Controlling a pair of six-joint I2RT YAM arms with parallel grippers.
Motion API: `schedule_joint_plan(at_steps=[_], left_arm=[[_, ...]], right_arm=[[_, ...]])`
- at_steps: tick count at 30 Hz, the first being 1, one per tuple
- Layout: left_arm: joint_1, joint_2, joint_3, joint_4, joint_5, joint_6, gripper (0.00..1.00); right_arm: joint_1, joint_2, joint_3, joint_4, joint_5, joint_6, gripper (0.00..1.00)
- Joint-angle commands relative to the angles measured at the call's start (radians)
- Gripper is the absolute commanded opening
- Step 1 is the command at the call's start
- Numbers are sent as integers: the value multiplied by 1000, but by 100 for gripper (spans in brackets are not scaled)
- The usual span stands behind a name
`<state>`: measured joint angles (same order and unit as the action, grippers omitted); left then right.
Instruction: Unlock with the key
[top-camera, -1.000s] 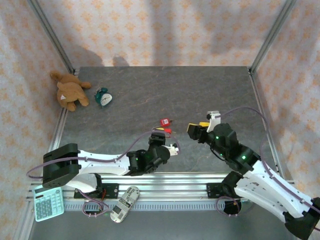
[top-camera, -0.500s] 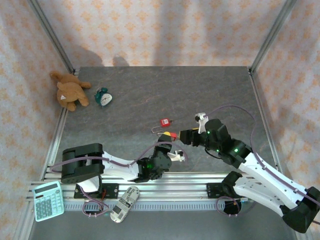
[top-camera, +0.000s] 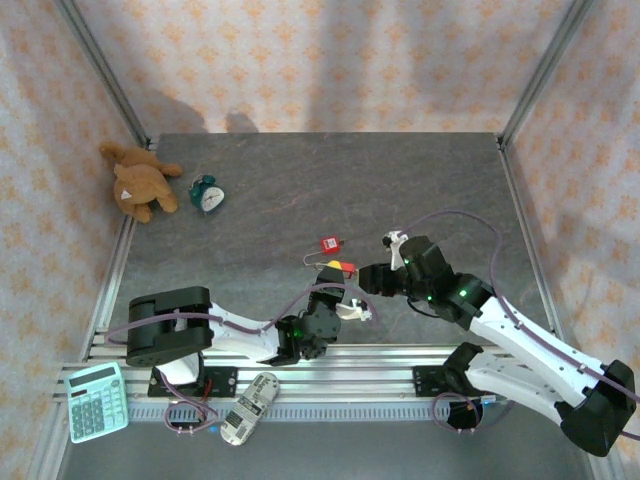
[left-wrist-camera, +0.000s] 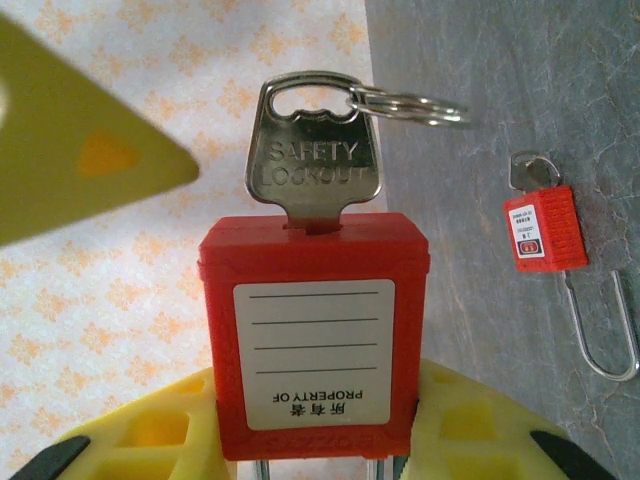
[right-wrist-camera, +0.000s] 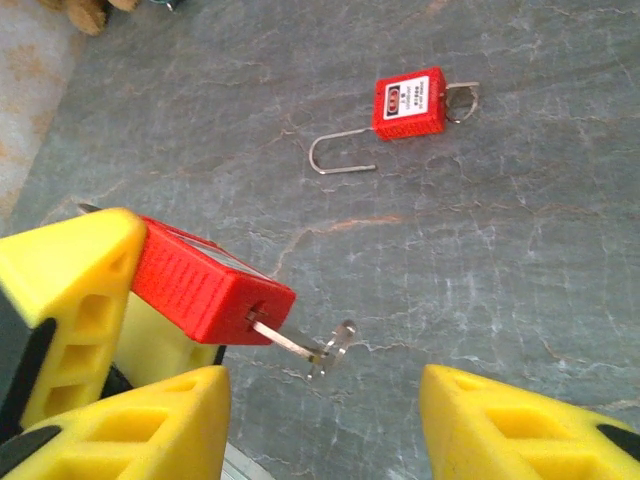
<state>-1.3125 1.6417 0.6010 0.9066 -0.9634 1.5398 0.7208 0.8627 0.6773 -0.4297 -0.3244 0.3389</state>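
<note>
My left gripper (left-wrist-camera: 315, 425) is shut on a red padlock (left-wrist-camera: 315, 330) with a white label, holding it off the table. A silver key (left-wrist-camera: 312, 160) stamped SAFETY LOCKOUT sits in its keyhole, with a ring (left-wrist-camera: 410, 105) hanging from it. In the top view the left gripper (top-camera: 338, 277) and right gripper (top-camera: 357, 275) meet near the table's middle front. My right gripper (right-wrist-camera: 325, 400) is open, its yellow fingers (right-wrist-camera: 130, 420) on either side of the key (right-wrist-camera: 300, 345) without touching it. The held padlock (right-wrist-camera: 205, 285) is just left of the gap.
A second red padlock (top-camera: 328, 244) with an open shackle and its own key lies on the grey tabletop just behind the grippers. A teddy bear (top-camera: 140, 182) and a teal alarm clock (top-camera: 207, 194) sit at the back left. A calculator (top-camera: 95, 400) and a remote (top-camera: 248, 408) lie on the front rail.
The right gripper has moved left up to the held padlock, bringing the key between its fingers, and its jaws have narrowed slightly. The left gripper shifted a little right, keeping its grip.
</note>
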Motion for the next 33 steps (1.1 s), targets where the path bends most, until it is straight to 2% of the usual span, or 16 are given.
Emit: schedule_joint_plan(at_steps=[1, 10, 33], left_arm=[[-15, -10, -4, 41, -35, 1, 16], [-25, 1, -12, 101, -32, 28, 16], [-34, -2, -20, 169, -31, 67, 15]], right_arm=[[-4, 10, 47, -35, 36, -24, 51], [-5, 29, 62, -24, 91, -31, 51], [-6, 102, 66, -5, 87, -33, 51]])
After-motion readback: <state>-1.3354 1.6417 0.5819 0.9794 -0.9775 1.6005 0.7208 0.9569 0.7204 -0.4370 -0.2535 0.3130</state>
